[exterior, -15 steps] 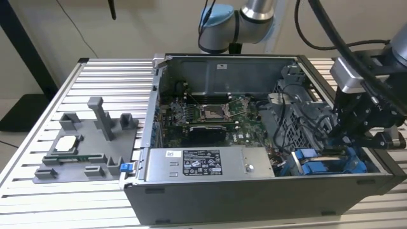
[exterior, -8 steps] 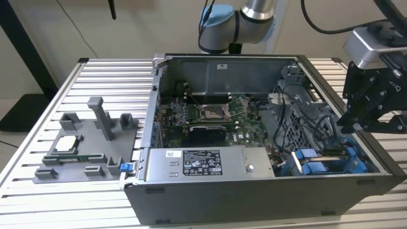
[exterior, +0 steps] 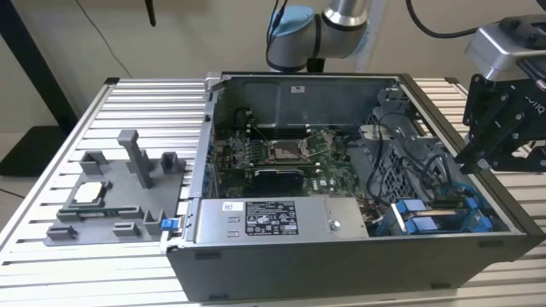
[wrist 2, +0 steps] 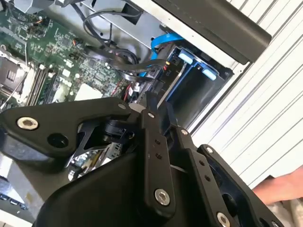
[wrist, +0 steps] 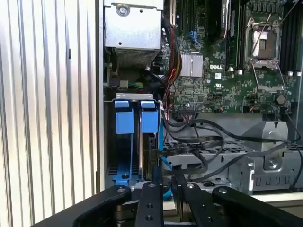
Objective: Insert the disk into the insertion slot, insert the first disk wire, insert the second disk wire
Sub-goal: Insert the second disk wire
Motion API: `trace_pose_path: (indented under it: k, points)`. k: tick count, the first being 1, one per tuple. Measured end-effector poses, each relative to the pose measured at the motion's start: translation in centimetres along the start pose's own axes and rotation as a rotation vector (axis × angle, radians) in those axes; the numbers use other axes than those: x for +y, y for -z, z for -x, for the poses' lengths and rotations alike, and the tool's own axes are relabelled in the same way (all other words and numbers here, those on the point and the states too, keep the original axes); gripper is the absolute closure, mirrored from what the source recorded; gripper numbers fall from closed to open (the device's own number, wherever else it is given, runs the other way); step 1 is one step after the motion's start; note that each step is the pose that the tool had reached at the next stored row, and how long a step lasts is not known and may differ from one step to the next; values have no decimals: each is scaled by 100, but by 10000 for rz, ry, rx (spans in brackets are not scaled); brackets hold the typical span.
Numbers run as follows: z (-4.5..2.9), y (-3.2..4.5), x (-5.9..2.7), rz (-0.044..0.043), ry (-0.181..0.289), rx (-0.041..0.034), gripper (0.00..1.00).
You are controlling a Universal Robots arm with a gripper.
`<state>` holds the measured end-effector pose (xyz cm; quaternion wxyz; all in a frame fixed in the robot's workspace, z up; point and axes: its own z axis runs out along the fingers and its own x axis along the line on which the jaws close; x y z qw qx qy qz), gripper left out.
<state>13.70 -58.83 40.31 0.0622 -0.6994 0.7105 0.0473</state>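
— How many drives do you count in that case?

— Two blue caddy handles point(wrist: 128, 122) stand side by side in the insertion slot point(wrist: 135, 142), at the case's near corner on the exterior view's right. The disk point(wrist: 150, 146) sits edge-on in the bay under one of them; whether the other frame carries a drive I cannot tell. One open computer case point(exterior: 341, 179), one motherboard point(exterior: 282, 160), one grey power-supply box point(exterior: 273, 220) along the near wall.

— And the claw?

— The claw point(wrist: 168, 182) hangs over the drive cage with its black fingers point(wrist: 150, 201) drawn narrow, close together. Black cables point(wrist: 199, 142) run just beside the tips; I cannot tell whether they pinch one or touch the disk.

— What carries it all?

— A ribbed aluminium bench point(exterior: 145, 109). Toward its edge on the exterior view's left lies one grey fixture tray point(exterior: 111, 198) with upright posts. Behind stands a plain pale wall point(exterior: 111, 38). One person's hand point(wrist 2: 279, 187) rests at the bench edge in the second wrist view.
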Motion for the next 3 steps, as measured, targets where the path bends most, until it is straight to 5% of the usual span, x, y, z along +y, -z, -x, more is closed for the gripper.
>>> trace_pose_path:
  k: [3]
  points:
    - [1, 3, 1, 0, 0, 0, 0]
